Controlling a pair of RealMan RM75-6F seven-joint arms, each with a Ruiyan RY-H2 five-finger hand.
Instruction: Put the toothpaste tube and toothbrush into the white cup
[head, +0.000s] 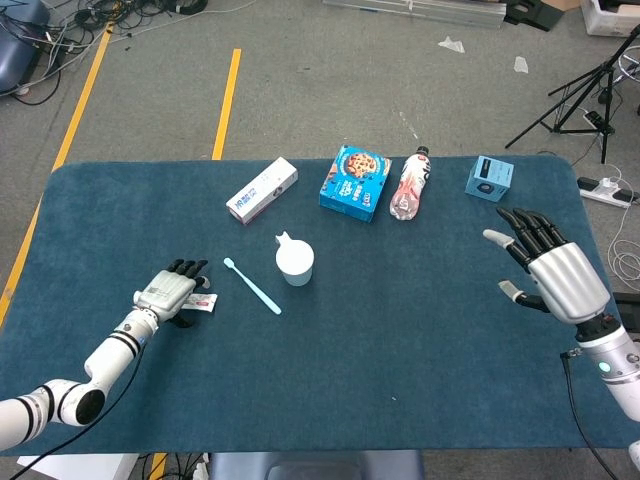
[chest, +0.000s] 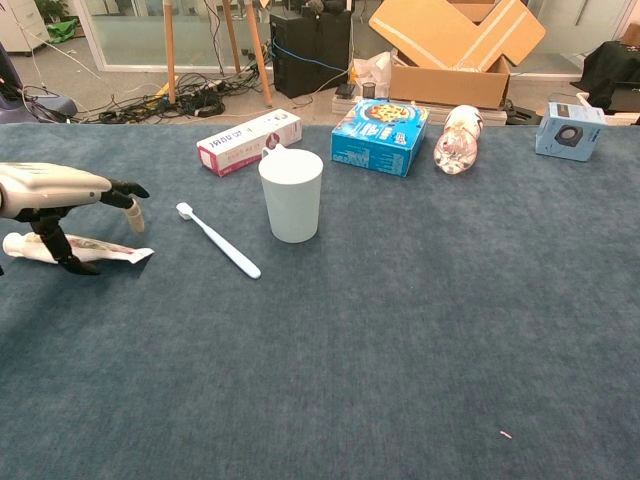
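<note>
The toothpaste tube (chest: 78, 248) lies flat on the blue cloth at the left; only its end (head: 203, 300) shows in the head view. My left hand (head: 172, 292) hovers over it, fingers stretched out, one dark finger (chest: 62, 246) reaching down to the tube. The light blue toothbrush (head: 252, 286) lies flat just right of that hand, also seen in the chest view (chest: 218, 240). The white cup (head: 295, 262) stands upright beyond the brush, with nothing in it as far as the chest view (chest: 291, 195) shows. My right hand (head: 555, 275) is held up at the far right with spread fingers and holds nothing.
Along the far edge lie a white carton (head: 262, 189), a blue snack box (head: 355, 182), a plastic bottle on its side (head: 410, 184) and a small blue box (head: 489, 178). The table's front edge (head: 320, 452) is close below.
</note>
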